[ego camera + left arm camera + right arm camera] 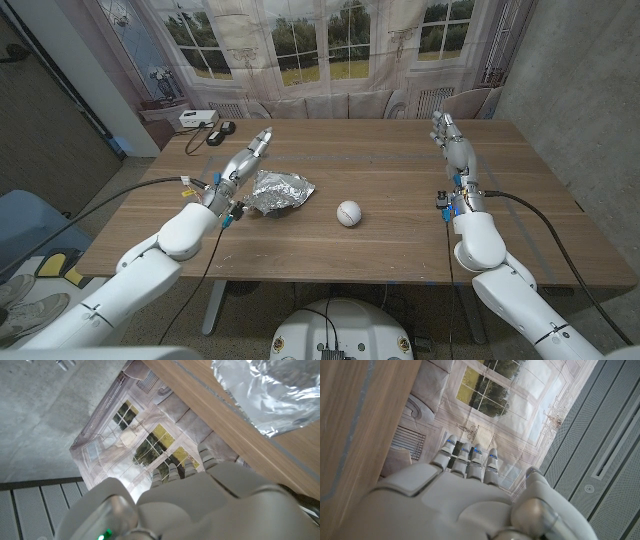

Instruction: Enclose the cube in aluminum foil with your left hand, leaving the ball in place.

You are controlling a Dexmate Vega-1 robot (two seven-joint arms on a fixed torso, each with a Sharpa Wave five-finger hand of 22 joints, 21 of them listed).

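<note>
— So, where is the foil (281, 190) right now?

— On the wooden table (400, 245), left of the middle, as a crumpled silver bundle. The cube itself I cannot see; whether it sits inside the bundle I cannot tell.

— And the ball (348, 212)?

— White, on the table just to the right of the foil, apart from it and touching nothing.

— What is the left hand (246, 156) doing?

— It hangs just beside the foil's left edge, fingers stretched out straight toward the far side of the table, holding nothing. From the head view I cannot say whether it touches the foil; the left wrist view shows a corner of foil (270, 395) lying on the wood beside the back of the hand (200, 505).

— The right hand (449, 133)?

— Well away at the right side of the table, fingers long and close together, pointing at the far edge, with nothing in them. The right wrist view shows the same: straight fingers (470, 460) beside the table's edge.

— Anything else on the table?

— A white box (197, 119) and two small dark things (222, 128) at the far left corner.
</note>
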